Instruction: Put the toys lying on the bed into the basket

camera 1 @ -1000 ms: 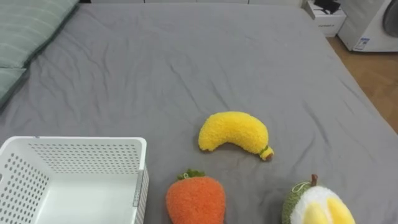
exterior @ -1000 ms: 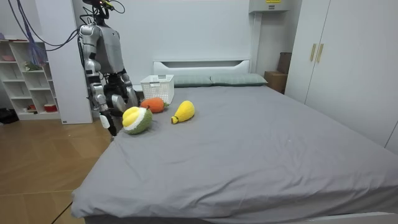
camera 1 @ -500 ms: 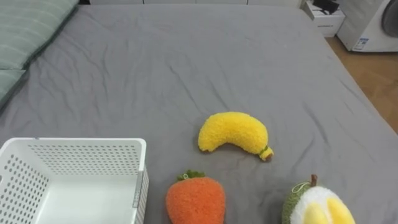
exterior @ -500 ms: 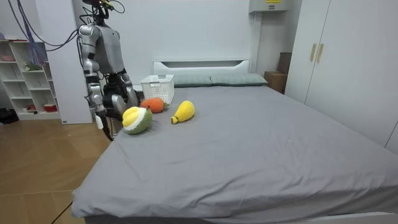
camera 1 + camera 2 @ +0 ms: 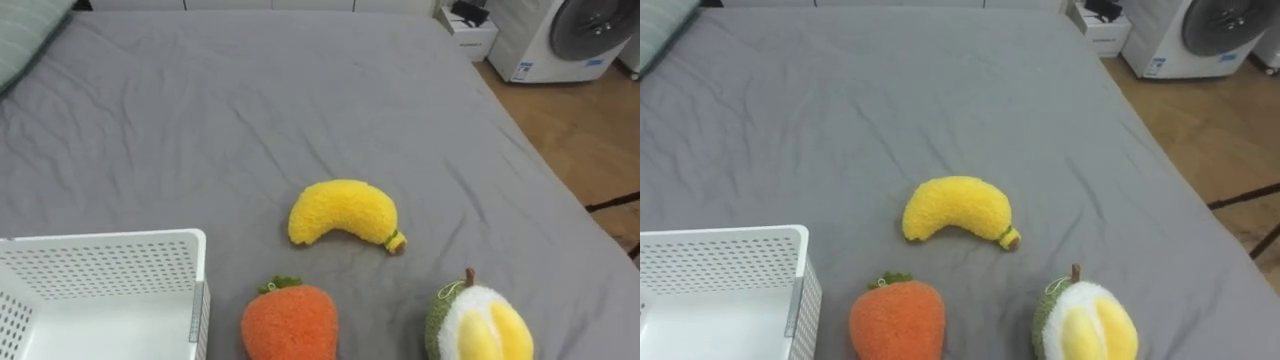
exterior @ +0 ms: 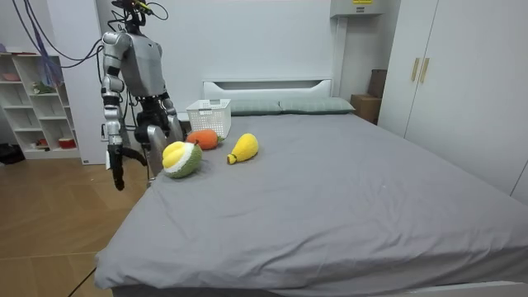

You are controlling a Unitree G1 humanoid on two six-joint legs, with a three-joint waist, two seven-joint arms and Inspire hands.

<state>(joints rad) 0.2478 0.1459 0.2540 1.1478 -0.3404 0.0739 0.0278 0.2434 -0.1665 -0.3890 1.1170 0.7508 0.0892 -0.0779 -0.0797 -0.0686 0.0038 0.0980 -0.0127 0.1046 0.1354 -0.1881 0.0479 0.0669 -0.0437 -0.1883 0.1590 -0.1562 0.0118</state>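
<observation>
The plush durian lies at the bed edge, nearest the low-hanging right robot hand, which is open and empty.

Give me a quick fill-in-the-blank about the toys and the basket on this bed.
The plush banana lies on the grey ___.
The plush toy nearest the white basket is coloured ___.
The plush durian lies farthest from the basket, on the robot's ___ side.
Missing words: bed, orange, right.
</observation>
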